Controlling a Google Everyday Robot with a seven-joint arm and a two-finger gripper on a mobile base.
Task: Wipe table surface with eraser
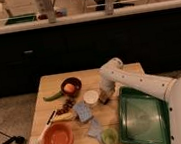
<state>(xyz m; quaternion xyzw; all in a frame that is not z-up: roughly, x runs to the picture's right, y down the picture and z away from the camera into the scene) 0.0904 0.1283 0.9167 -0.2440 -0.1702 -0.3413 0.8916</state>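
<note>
The table surface [45, 85] is a light tan wooden top in the middle of the view. My white arm reaches in from the right, and my gripper [106, 94] points down at the table just right of the white cup [91, 97], at the left edge of the green tray [142, 117]. A small tan-brown block, the eraser [104, 100], shows at the gripper's tip, low on the table. I cannot tell whether the gripper holds it or only touches it.
A dark bowl with an orange thing [71, 86] and a green vegetable [52, 96] lie at the back left. Two blue-grey pads [83, 110] [95, 129], a green cup [109, 136], an orange bowl [58, 138] and a black-handled brush [40, 136] fill the front.
</note>
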